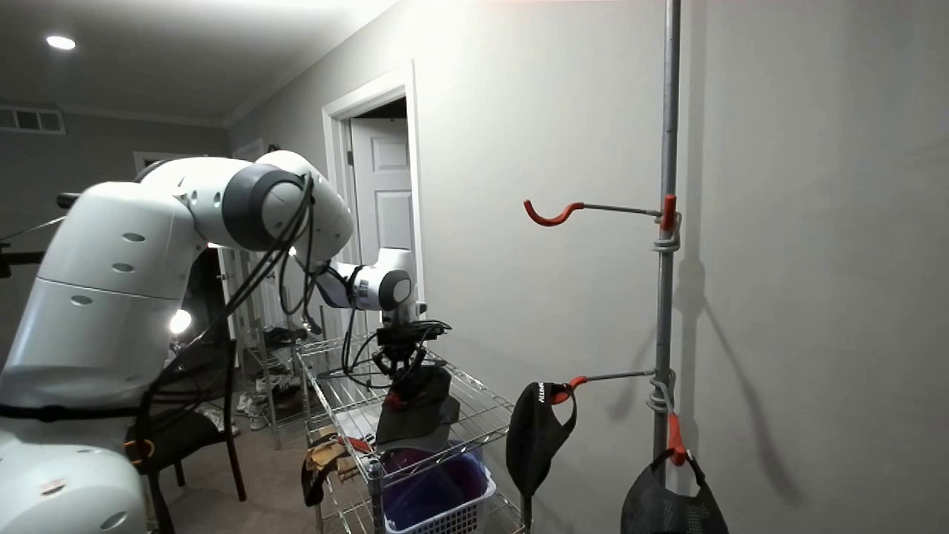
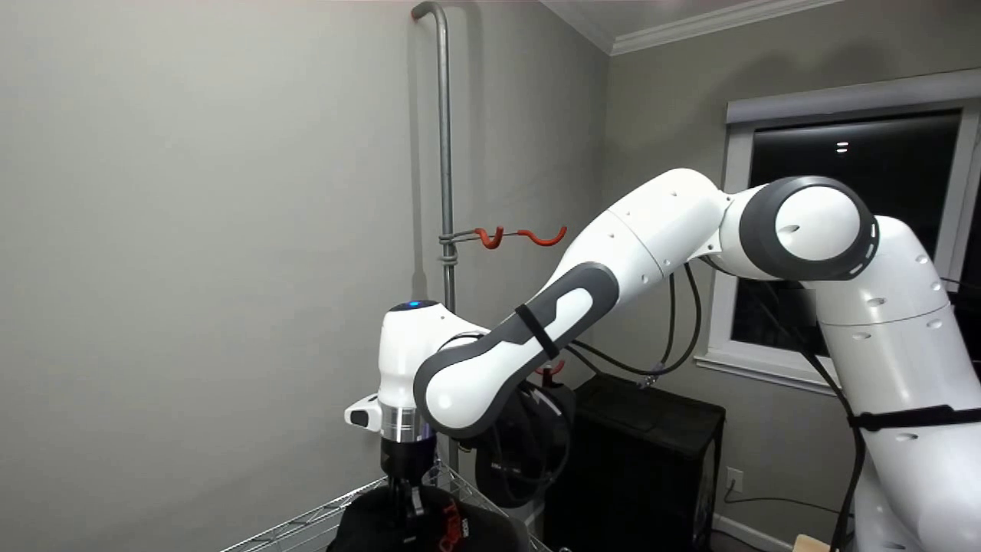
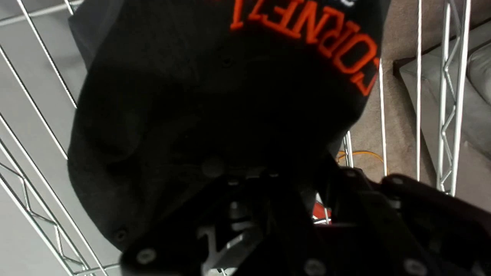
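A black cap (image 1: 415, 419) with orange-red lettering lies on the top of a wire shelf (image 1: 474, 415). The cap also shows in an exterior view (image 2: 360, 525) and fills much of the wrist view (image 3: 153, 99), where its letters read like "CORNELL". My gripper (image 1: 400, 369) points down at the cap's crown, and its fingertips are among the dark fabric. It also shows in an exterior view (image 2: 406, 498). In the wrist view the fingers (image 3: 297, 172) are dark beside the cap's edge, with a narrow gap between them. Whether they grip the fabric cannot be made out.
A metal pole (image 1: 667, 297) with red-tipped hooks (image 1: 552, 215) stands by the wall. A black cap (image 1: 530, 445) and a mesh cap (image 1: 671, 508) hang from lower hooks. A basket (image 1: 463, 515) sits below the shelf top, beside tan gloves (image 1: 326, 454). A black cabinet (image 2: 636, 452) stands behind.
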`<control>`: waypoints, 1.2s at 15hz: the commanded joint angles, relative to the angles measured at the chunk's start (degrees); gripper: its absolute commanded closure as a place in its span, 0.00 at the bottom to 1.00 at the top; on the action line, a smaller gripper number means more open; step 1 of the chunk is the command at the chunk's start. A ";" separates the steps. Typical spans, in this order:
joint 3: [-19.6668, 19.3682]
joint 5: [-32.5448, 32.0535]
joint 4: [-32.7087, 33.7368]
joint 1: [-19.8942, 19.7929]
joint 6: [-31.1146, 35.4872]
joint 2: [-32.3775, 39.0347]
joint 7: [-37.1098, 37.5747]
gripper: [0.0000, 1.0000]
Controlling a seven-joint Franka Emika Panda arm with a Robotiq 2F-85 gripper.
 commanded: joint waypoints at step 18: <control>-3.26 3.59 3.91 -3.11 -1.31 -14.40 -0.08 0.99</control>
